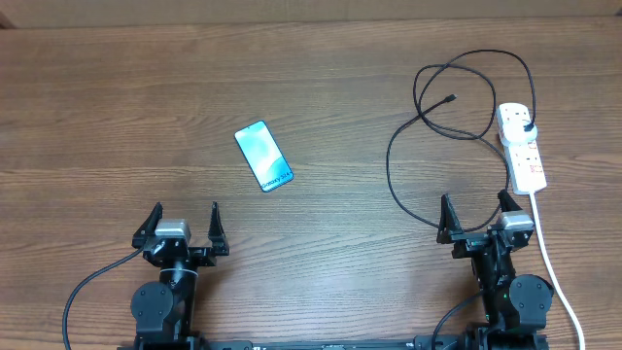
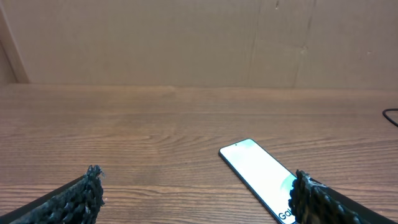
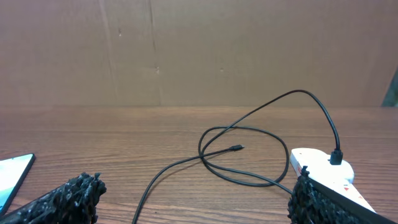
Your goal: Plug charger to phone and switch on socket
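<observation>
overhead: we look straight down on the table (image 1: 117, 97) | wrists: we face forward, low | both share the phone (image 2: 258, 177)

Open tabletop (image 1: 117, 117) lies all around the phone (image 1: 263, 157); the charger (image 1: 420, 115) loops sprawl just left of the socket (image 1: 522, 146), crowding approach there.

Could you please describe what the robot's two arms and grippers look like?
Both arms are black with round joint housings. The left gripper and right gripper each have two slim pointed fingers, rough-textured up close, beside a grey wrist block. Black cables trail from the bases.
</observation>
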Motion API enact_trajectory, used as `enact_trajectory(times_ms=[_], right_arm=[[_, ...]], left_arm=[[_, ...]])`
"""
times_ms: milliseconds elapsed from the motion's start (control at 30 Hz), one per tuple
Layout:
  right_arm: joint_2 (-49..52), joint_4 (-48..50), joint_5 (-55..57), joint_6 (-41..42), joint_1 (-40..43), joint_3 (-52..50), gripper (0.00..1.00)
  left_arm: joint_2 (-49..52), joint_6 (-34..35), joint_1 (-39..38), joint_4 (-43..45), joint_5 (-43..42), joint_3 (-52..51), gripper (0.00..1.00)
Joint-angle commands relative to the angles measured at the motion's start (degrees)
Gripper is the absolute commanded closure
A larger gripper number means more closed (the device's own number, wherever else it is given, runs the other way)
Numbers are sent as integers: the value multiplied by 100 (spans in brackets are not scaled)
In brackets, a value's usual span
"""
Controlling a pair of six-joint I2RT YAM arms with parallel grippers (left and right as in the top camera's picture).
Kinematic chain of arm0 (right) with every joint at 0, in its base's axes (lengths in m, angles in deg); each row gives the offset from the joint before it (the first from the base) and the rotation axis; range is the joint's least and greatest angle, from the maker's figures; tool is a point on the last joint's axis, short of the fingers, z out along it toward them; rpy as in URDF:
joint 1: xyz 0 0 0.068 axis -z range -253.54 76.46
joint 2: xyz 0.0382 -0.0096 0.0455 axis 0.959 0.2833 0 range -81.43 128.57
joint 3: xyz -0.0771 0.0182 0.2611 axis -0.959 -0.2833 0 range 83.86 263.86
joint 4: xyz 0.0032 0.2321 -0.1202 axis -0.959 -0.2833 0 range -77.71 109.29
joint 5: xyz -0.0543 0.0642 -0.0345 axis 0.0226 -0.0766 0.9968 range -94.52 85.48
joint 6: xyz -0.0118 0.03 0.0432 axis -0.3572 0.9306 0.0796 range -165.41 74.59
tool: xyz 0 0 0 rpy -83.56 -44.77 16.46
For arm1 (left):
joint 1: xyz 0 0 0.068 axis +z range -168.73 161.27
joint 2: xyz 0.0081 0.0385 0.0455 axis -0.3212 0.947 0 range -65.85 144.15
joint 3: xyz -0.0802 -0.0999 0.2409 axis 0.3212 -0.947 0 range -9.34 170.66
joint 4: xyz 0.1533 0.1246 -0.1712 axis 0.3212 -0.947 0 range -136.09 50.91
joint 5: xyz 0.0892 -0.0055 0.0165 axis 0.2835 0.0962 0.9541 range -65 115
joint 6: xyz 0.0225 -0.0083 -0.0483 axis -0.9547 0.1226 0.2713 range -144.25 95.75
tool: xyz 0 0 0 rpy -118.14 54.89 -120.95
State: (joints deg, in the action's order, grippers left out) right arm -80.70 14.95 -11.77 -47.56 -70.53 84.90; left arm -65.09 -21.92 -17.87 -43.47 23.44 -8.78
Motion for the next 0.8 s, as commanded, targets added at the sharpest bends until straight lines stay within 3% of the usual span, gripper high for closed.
enact_trajectory(times_ms=[0,567,767], right_arm=[[-50,35,-35,-28,0,-61,0],[-50,35,-33,-28,0,-61,0],[-50,35,-33,-28,0,-61,0]], left_arm=[[-46,-151,24,0,-81,-26,1],[-46,-59,24,2,-85,-26,0],[-46,409,24,-55,-144,13,0]])
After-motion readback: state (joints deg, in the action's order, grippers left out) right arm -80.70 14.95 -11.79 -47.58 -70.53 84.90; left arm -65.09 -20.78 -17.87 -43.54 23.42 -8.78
